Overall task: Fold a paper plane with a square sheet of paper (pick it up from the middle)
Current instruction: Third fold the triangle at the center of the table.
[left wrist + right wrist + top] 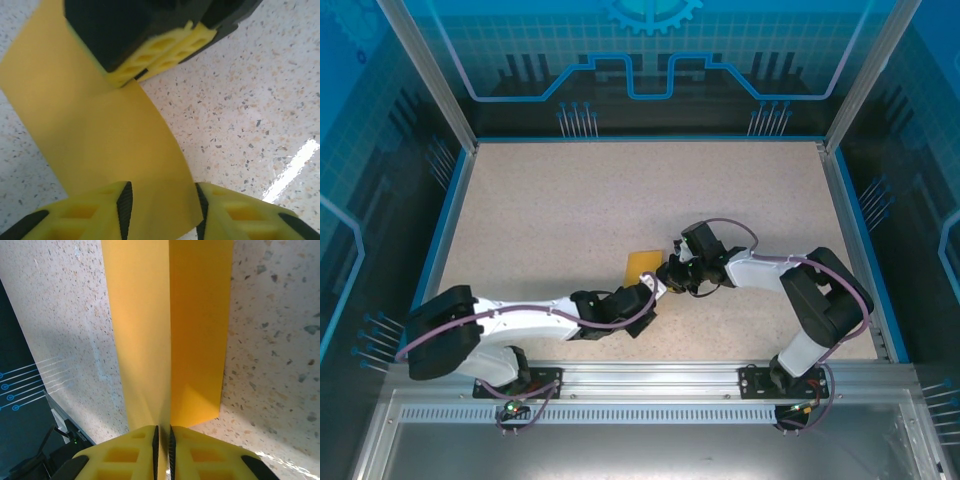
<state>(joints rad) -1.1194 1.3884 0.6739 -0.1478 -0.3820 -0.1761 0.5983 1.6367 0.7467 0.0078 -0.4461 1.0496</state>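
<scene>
One thin, creased square sheet of paper (145, 340) between right tool's slightly open fingers.

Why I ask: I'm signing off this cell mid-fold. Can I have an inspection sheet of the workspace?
Surface: speckled beige table, bare apart from the paper.
Job's things: orange paper, creased down the middle, between both arms at mid-table.
Clutter: nothing seen.
Grippers: right claw slightly open around the paper's crease; left claw has its jaws apart, straddling the paper's other end.
Cables: purple cables run along both arms, looped clear of the paper.
Surroundings: blue see-through enclosure walls; metal rail carrying the arm bases at the near edge.
</scene>
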